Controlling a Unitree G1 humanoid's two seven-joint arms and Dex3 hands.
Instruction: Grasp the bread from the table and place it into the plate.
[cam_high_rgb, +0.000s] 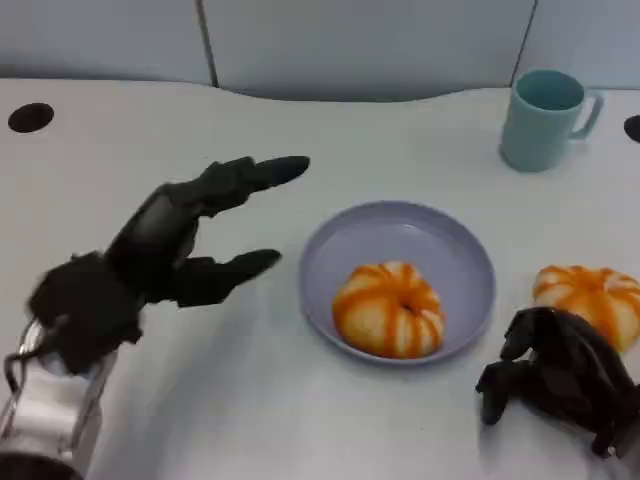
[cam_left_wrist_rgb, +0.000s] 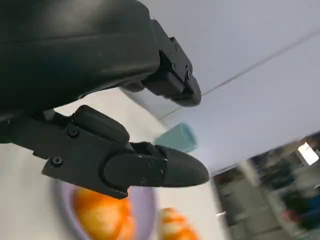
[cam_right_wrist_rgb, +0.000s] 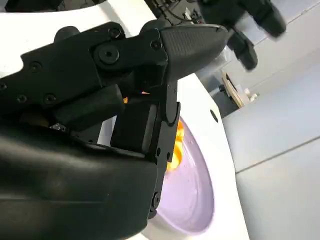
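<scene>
We are going for the bread (cam_high_rgb: 592, 298) on the table (one bun (cam_high_rgb: 388, 308) is sitting in the plate (cam_high_rgb: 440, 240) already). Our right hand (cam_high_rgb: 560, 378), fingers curled and holding nothing, should wrap it gently. Our left hand (cam_high_rgb: 165, 255) is spread wide.

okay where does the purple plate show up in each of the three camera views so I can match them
Head view: the plate lies centre, right of the open left hand.
Left wrist view: plate at the bottom edge, behind the fingers.
Right wrist view: plate lower centre, beyond the right hand.
Shared landmark: the orange-striped bread on the plate.
</scene>
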